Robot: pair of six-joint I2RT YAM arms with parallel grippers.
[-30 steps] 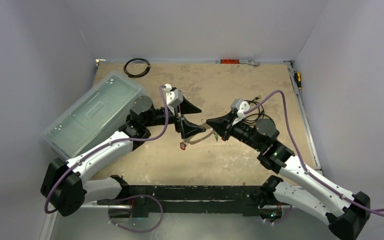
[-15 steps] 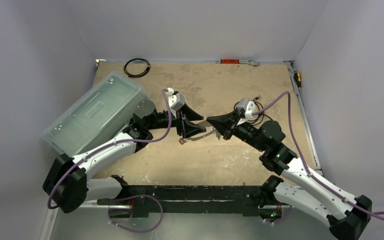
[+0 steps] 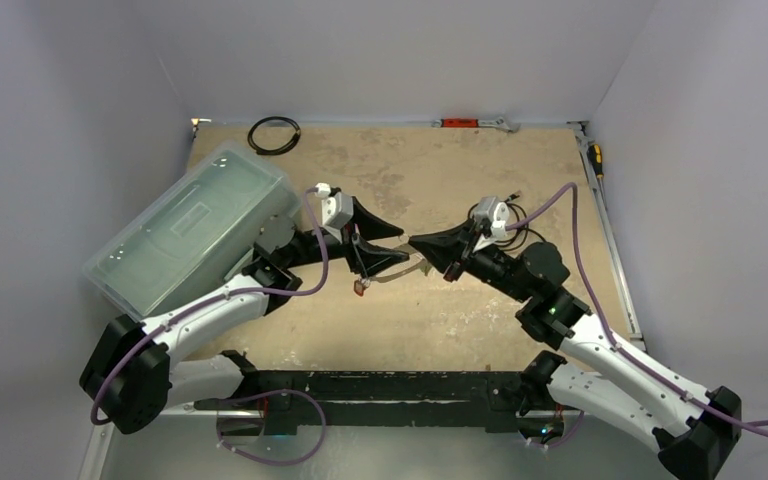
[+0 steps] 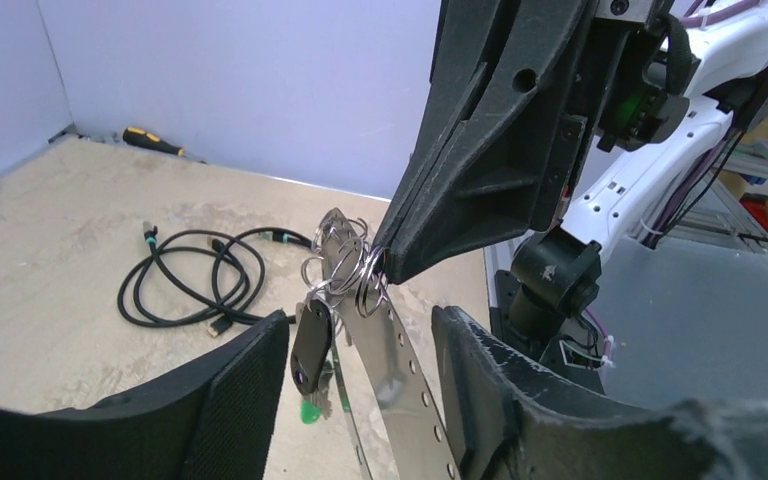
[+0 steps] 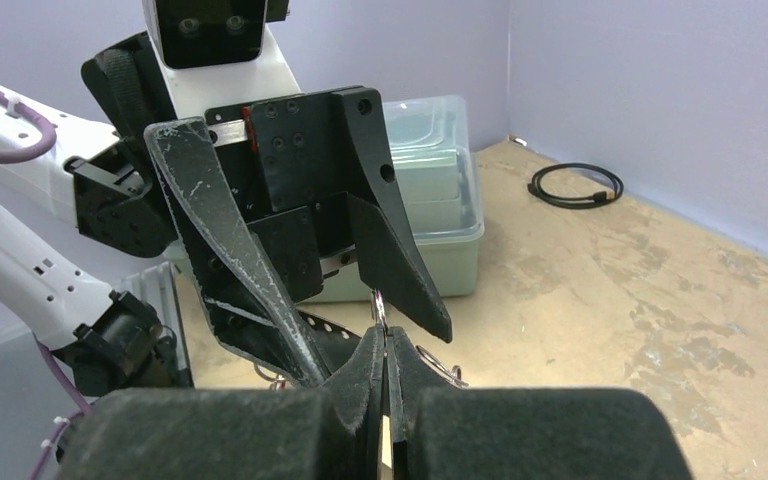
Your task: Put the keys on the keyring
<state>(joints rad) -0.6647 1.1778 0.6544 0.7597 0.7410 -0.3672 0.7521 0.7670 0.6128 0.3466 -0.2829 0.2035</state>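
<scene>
Threading step, lower centre of the left wrist view: your left claw (image 4: pixel 360 326) brackets the keyring (image 4: pixel 392 392), a silvery perforated band, jaws apart, can't tell if it actually grips. Black-tagged keys (image 4: pixel 310 350) hang beside it, above the counter (image 4: pixel 50 250). Just beyond, your right claw (image 4: pixel 385 272) is clenched on the split rings (image 4: pixel 345 262) at the band's tip; next likely calls for steadying the band and sliding them on.
</scene>
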